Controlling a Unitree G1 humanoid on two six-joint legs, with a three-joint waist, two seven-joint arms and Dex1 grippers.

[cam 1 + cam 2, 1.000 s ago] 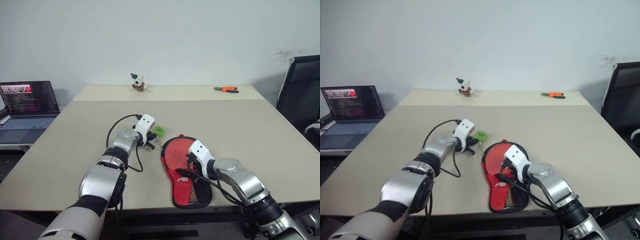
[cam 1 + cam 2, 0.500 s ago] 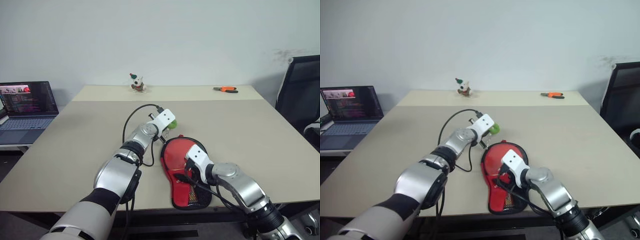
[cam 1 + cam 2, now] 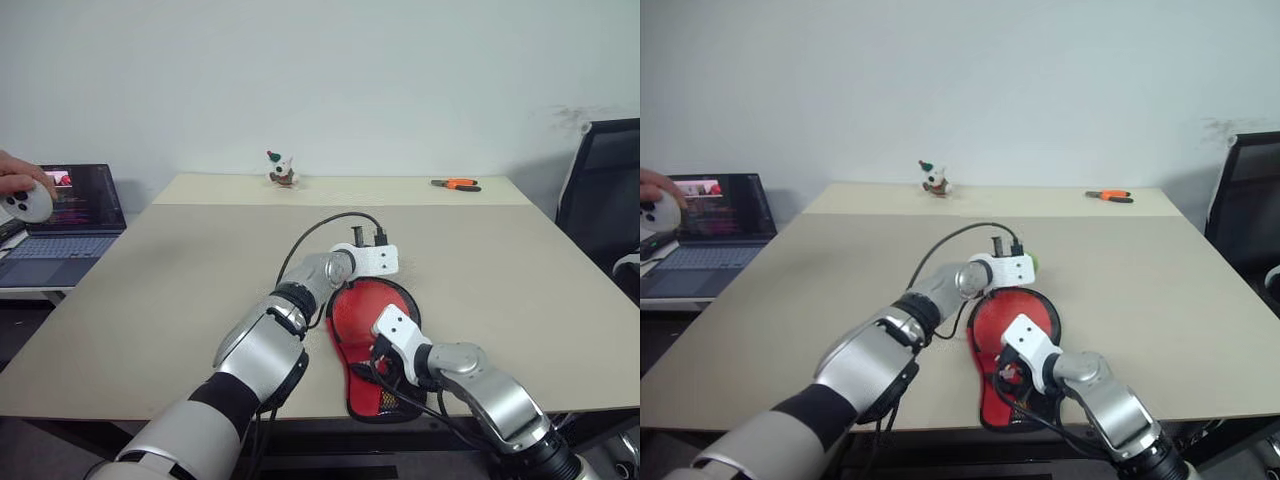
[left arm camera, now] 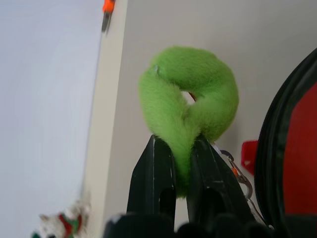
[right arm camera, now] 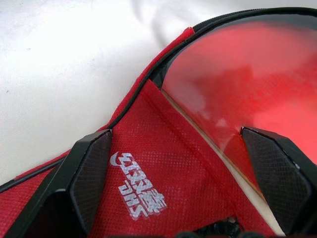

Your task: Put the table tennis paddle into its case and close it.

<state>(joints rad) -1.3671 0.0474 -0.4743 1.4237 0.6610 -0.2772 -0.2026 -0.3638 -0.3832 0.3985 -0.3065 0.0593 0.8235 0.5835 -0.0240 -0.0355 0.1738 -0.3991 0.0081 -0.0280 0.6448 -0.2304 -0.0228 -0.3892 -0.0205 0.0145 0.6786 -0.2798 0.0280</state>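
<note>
On the beige bench (image 3: 150,300), the round red rubber-faced paddle (image 5: 247,79) lies inside the red-and-black soft fabric case (image 3: 372,352), zip unclosed; left fingers (image 4: 153,173) clench the fuzzy green ring tag (image 4: 190,106), right fingers (image 5: 91,168) spread empty

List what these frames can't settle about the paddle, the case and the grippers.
- Paddle handle: right wrist view, buried under the case's red panel.
- Case zipper: head views, the left gripper and right gripper cover it, so how far it is closed is unclear.
- Link from the green ring tag, pinched by the left gripper, to the zipper: left wrist view, cut off by a finger.
- Laptop screen text: too small.
</note>
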